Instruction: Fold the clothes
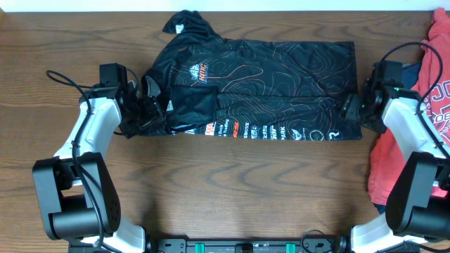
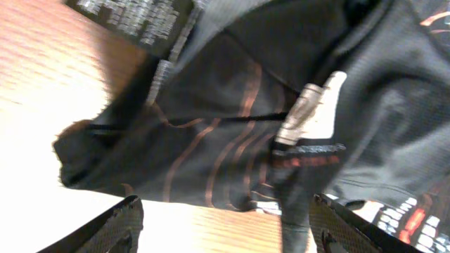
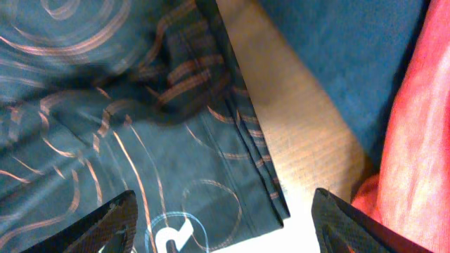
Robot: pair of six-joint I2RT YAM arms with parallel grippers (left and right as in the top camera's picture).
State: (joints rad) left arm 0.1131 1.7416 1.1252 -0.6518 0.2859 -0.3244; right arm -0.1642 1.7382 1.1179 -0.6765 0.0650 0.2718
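On the wooden counter (image 1: 232, 190), the black jersey (image 1: 267, 77) lies stretched sideways across the upper middle. Its orange contour lines face up, sponsor logos run along the near edge, and a sleeve pokes up at the top left. Over at the far right, a red garment (image 1: 422, 140) sits heaped with a blue cloth (image 3: 351, 56) beside it, a strip of bare wood between them and the jersey. The left hand (image 1: 143, 105) is at the bunched left end, fingers wide apart, gripping nothing. The right hand (image 1: 350, 107) is at the right hem, fingers apart too, empty.
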